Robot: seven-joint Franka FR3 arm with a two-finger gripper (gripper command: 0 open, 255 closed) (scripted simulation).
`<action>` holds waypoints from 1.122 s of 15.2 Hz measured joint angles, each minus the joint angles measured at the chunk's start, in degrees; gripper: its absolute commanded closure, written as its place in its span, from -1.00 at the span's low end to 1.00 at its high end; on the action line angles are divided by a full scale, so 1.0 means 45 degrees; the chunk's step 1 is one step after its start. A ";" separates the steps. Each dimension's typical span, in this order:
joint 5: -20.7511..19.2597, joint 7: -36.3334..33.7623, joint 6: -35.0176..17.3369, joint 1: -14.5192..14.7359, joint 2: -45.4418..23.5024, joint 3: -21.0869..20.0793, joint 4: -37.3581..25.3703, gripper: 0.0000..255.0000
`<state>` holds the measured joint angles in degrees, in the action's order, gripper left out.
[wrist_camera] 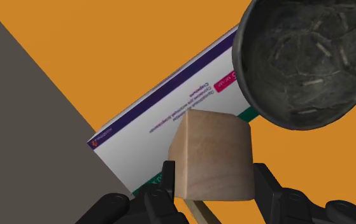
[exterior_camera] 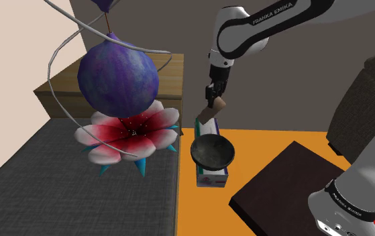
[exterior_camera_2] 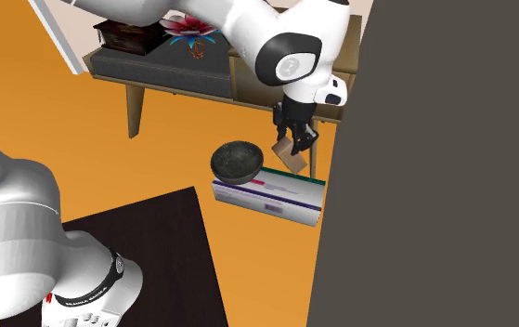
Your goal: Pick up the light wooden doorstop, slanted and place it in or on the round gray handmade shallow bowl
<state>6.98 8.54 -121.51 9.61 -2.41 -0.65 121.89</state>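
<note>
A light wooden wedge doorstop (exterior_camera: 212, 110) (exterior_camera_2: 291, 157) (wrist_camera: 211, 156) hangs in the air, clasped between the fingers of my black gripper (exterior_camera: 212, 96) (exterior_camera_2: 291, 136) (wrist_camera: 214, 178), which is shut on it. Below it a white and purple flat box (exterior_camera: 211, 177) (exterior_camera_2: 271, 193) (wrist_camera: 170, 121) lies on the orange floor. The round dark grey shallow bowl (exterior_camera: 212, 151) (exterior_camera_2: 238, 161) (wrist_camera: 307, 57) rests on one end of that box. The doorstop is above the box's other end, beside the bowl and apart from it.
A purple ball (exterior_camera: 118, 77) over a red and white flower ornament (exterior_camera: 131, 134) sits on a grey cushioned bench (exterior_camera: 58, 181). A dark table top (exterior_camera: 286, 188) (exterior_camera_2: 146, 251) lies near the stand. A tall dark grey panel (exterior_camera_2: 434, 167) stands close beside the gripper.
</note>
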 measured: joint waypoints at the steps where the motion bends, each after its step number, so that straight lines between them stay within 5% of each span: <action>1: -0.0013 -0.0017 0.0184 -0.0005 0.0060 0.0006 -0.0124 1.00; 17: -0.0072 -0.0820 0.2452 0.0258 0.1424 -0.0274 -0.1092 1.00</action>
<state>6.66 4.85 -110.47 10.78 3.99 -1.88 116.98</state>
